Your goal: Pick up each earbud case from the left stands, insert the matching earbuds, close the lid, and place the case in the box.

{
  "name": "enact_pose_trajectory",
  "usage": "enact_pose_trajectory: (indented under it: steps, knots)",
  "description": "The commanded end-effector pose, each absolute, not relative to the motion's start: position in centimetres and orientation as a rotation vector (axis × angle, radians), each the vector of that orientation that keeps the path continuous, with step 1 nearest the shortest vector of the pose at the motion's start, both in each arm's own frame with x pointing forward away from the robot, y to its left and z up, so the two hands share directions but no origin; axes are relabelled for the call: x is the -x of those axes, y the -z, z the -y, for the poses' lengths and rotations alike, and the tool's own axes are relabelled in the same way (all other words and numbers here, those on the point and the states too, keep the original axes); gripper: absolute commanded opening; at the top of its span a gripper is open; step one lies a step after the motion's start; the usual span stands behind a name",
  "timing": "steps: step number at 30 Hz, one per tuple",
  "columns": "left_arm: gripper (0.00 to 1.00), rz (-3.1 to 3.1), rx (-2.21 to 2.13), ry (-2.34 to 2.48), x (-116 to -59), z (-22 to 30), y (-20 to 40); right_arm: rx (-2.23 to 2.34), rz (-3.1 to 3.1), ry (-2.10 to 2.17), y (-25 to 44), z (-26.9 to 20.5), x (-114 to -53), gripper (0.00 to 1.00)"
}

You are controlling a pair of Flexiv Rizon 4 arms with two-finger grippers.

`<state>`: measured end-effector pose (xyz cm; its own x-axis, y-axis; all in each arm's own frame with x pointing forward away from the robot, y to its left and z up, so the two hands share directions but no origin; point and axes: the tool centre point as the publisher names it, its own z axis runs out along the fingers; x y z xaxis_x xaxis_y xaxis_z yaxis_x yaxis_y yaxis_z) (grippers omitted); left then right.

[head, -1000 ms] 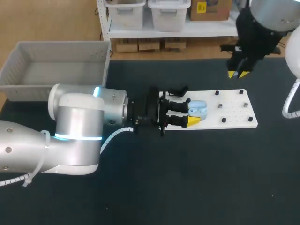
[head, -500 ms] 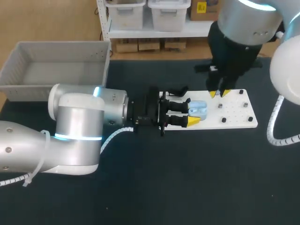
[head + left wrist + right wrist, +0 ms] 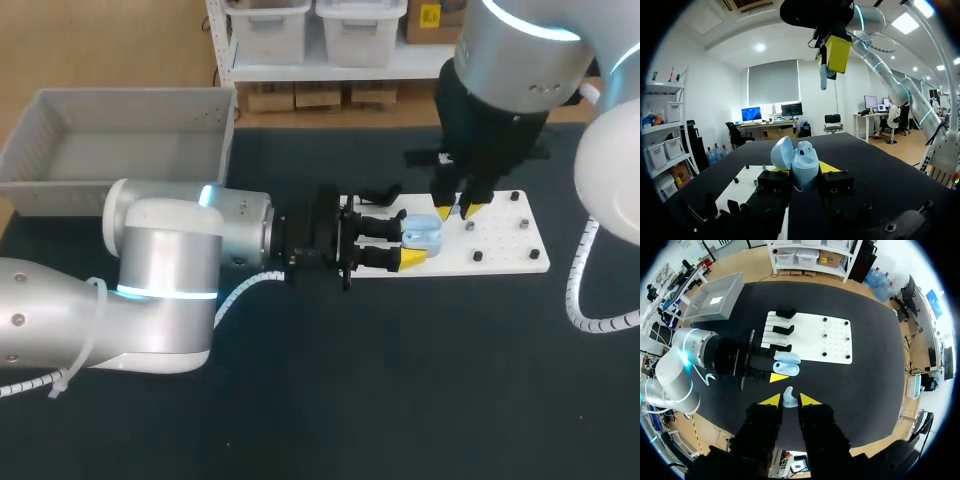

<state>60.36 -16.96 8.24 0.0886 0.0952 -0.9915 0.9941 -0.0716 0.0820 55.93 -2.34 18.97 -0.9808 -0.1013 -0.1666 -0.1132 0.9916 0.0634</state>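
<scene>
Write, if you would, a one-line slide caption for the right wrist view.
Right tool shut on a light-blue earbud, the open case ahead of it held in the left tool.

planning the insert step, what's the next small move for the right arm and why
Probably ease the right tool down toward the case. It grips an earbud and hangs above the case, which the left tool holds with the lid open, and the earbud is not yet inside.
</scene>
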Motion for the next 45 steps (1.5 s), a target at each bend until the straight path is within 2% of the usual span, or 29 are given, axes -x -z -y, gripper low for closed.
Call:
enact_pose_trajectory:
  steps: [1,28,45]
  knots:
    - [0.00,-1.182,-1.364,1.139,-60.2,16.9,-8.1,0.159,-2.968,-0.109,-18.9,2.4,-55.8,0.00]
    - [0.00,-1.182,-1.364,1.139,-60.2,16.9,-8.1,0.511,-2.983,-0.083,-15.7,0.1,-57.1,0.00]
    - [0.00,-1.182,-1.364,1.139,-60.2,16.9,-8.1,0.570,-2.993,-0.096,-14.2,-0.4,-57.5,0.00]
